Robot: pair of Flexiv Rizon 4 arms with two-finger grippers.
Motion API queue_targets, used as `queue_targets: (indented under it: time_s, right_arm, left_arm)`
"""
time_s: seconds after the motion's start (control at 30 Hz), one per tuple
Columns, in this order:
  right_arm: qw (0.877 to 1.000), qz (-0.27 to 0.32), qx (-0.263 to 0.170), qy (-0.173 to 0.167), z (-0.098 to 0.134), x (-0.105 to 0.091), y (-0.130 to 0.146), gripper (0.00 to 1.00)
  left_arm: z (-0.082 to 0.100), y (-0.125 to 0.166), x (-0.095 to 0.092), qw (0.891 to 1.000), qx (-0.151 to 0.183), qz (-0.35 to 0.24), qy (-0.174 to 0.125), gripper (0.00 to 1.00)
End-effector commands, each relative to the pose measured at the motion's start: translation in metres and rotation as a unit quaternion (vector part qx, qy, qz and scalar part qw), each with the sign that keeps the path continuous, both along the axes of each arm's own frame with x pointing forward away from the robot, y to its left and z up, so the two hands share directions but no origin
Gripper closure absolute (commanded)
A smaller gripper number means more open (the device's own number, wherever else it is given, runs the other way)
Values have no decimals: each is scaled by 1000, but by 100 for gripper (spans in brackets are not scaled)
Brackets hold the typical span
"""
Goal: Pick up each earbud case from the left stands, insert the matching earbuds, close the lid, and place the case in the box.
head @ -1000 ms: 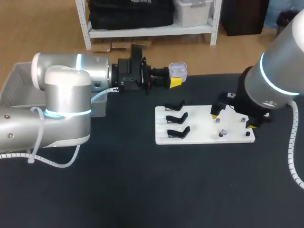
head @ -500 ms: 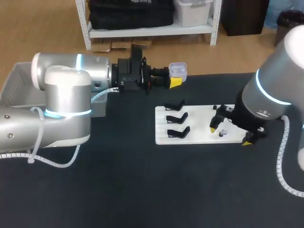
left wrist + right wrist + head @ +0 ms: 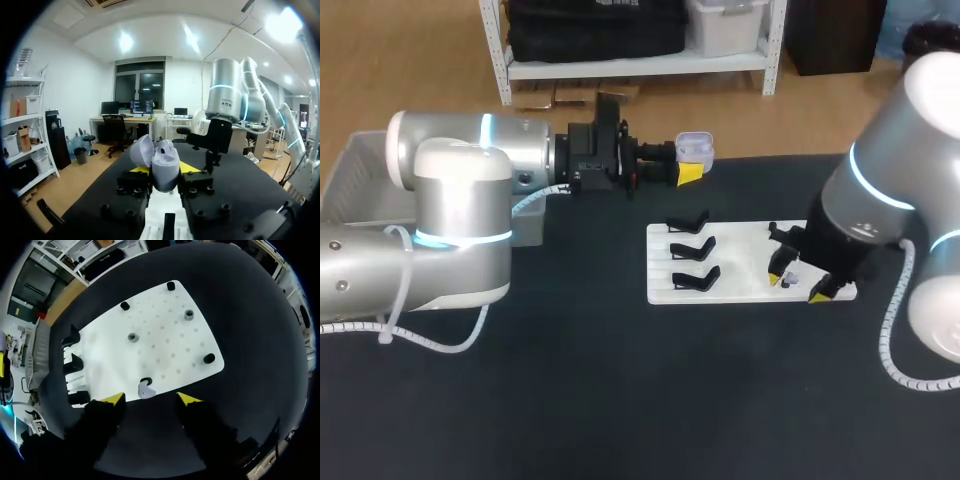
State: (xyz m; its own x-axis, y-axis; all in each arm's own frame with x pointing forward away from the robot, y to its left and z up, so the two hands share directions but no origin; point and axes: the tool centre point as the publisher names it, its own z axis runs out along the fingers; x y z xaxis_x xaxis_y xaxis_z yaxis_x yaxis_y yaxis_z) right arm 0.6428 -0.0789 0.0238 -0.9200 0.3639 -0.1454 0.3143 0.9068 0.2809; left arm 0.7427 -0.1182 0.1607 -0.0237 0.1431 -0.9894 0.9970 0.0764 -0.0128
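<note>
A pale lilac earbud case [image 3: 162,162] with its lid open sits between my left gripper's [image 3: 164,171] fingers, which are shut on it. In the head view the case [image 3: 695,147] is held above the table's far edge, beyond the white board [image 3: 740,262]. My right gripper [image 3: 151,399] hangs low over the board's [image 3: 165,345] near edge with its fingers apart. A small lilac earbud [image 3: 145,390] lies on the board just ahead of the gap between the yellow tips, touching neither. In the head view the right gripper [image 3: 796,287] is at the board's front right.
Three black stands [image 3: 692,250] line the board's left side and hold nothing. Black and grey pegs [image 3: 132,337] dot the right part of the board. A grey bin [image 3: 350,170] stands at the table's far left, behind my left arm.
My right arm has moved from the board's right middle toward its front edge, lowered over the earbud, and its fingers have drawn closer together. The left arm and case stay still.
</note>
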Motion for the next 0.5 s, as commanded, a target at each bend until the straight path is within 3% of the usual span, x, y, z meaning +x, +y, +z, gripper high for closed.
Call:
queue_targets:
  time_s: [0.03, 0.5]
  right_arm:
    - [1000, 1, -1, 5, -1, 4, 1, 54]
    - [1000, 9, -1, 6, 0, 9, 6, 67]
  left_arm:
    - [-2, 0, -2, 1000, -4, 3, -3, 100]
    - [-2, 0, -2, 1000, -4, 3, -3, 100]
